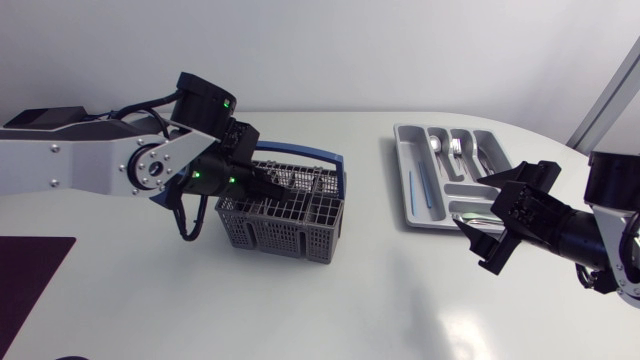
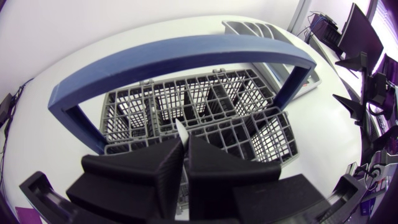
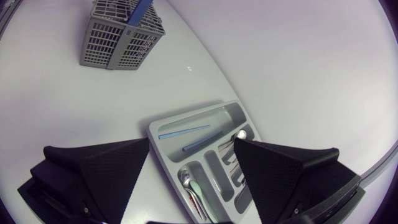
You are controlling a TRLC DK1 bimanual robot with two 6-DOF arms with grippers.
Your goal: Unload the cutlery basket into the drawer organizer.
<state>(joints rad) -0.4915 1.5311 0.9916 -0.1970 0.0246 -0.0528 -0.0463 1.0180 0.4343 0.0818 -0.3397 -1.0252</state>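
The grey cutlery basket with a blue handle stands left of the middle. My left gripper reaches down into it under the handle. In the left wrist view its fingers are pressed onto a thin pale cutlery piece that sticks up between them. What kind of piece it is stays hidden. The grey drawer organizer lies at the right, holding spoons and forks and blue sticks. My right gripper hovers open over the organizer's near end, with nothing between its fingers.
The basket also shows far ahead of the right gripper. A dark mat lies at the table's left front. Bare white tabletop stretches between the basket and the organizer.
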